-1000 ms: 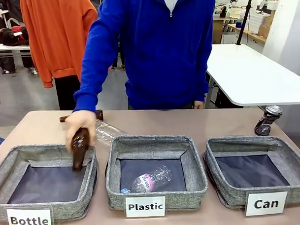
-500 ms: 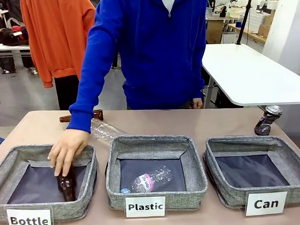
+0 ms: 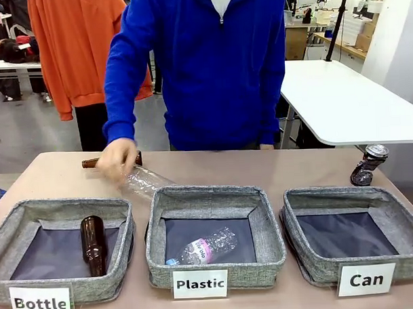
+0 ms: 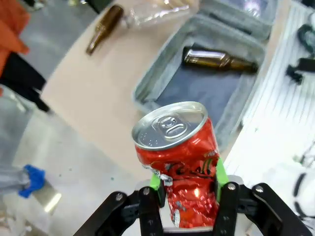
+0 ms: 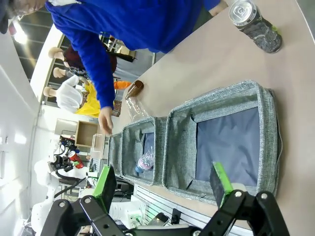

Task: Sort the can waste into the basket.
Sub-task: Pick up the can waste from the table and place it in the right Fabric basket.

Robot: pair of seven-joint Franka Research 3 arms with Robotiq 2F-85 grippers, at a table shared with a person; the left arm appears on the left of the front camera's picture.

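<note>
Left gripper point(image 4: 188, 179) is clamped on the crushed red can point(image 4: 177, 147), top up, held in the air by the Bottle bin's point(image 4: 147, 83) end of the surface point(image 3: 261, 167). Right gripper point(image 5: 163, 181) is wide open, holding nothing, with the Can basket point(image 5: 268, 137) seen between its fingers. The dark can point(image 3: 368, 164) stands on the surface just behind that basket. Farther back, the person's hand point(image 3: 118, 159) is over a clear plastic bottle point(image 3: 148, 179).

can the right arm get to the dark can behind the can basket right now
Probably yes. The right gripper is open, pointed at the Can basket, and the dark can sits in the open just beyond it; the person's hand is far off.
</note>
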